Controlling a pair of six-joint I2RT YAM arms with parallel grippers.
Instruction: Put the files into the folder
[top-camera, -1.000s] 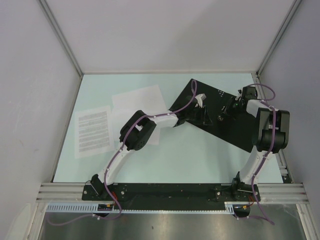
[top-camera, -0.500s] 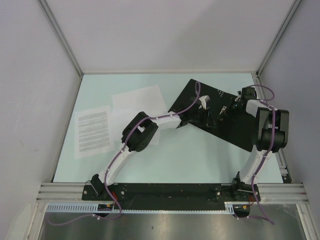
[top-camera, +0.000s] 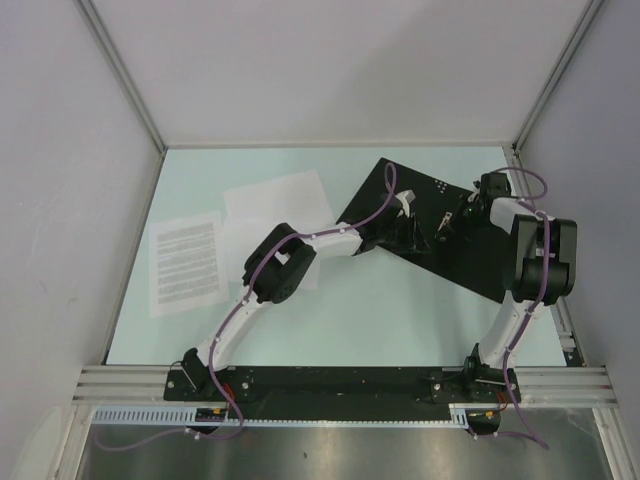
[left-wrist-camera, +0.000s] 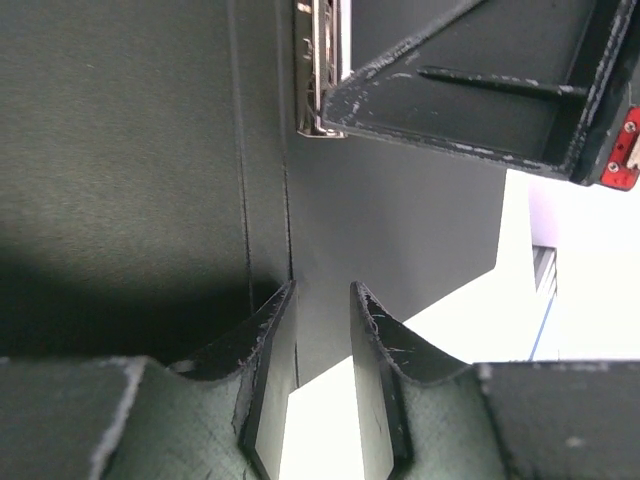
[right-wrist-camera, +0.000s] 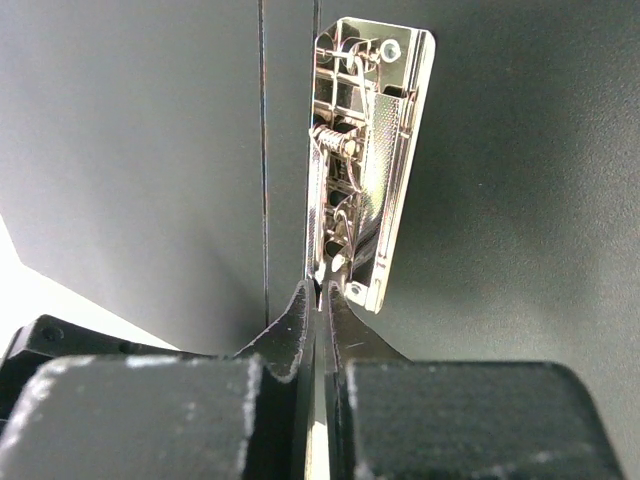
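**Three sheets out, one folder open, two claws on the folder**

Three white files in all, far left on the table (top-camera: 380, 320), none inside the folder yet. First, at the very left, the sheet with black words (top-camera: 186, 262). Next to it and farther back, a blank sheet (top-camera: 280, 198). Just below that, a third sheet (top-camera: 236, 240), also blank, partly hidden under the left arm.

One folder (top-camera: 470, 262), to the right of all the sheets, lying open and flat with its black inside up. A few small white dots near its far edge. One shiny metal clip (right-wrist-camera: 370, 150) fixed inside, by the fold line.

Two claws, both over the open folder, close beside each other and well apart from the sheets. Left claw (top-camera: 418, 238) low over the black inside near the fold line, fingers (left-wrist-camera: 268, 345) a little apart, nothing seen between them but folder and table. Right claw (top-camera: 445, 226) just to its right, fingers (right-wrist-camera: 345, 325) pressed together, tips right at the near end of the metal clip. Pinching the clip or only touching it: cannot tell.
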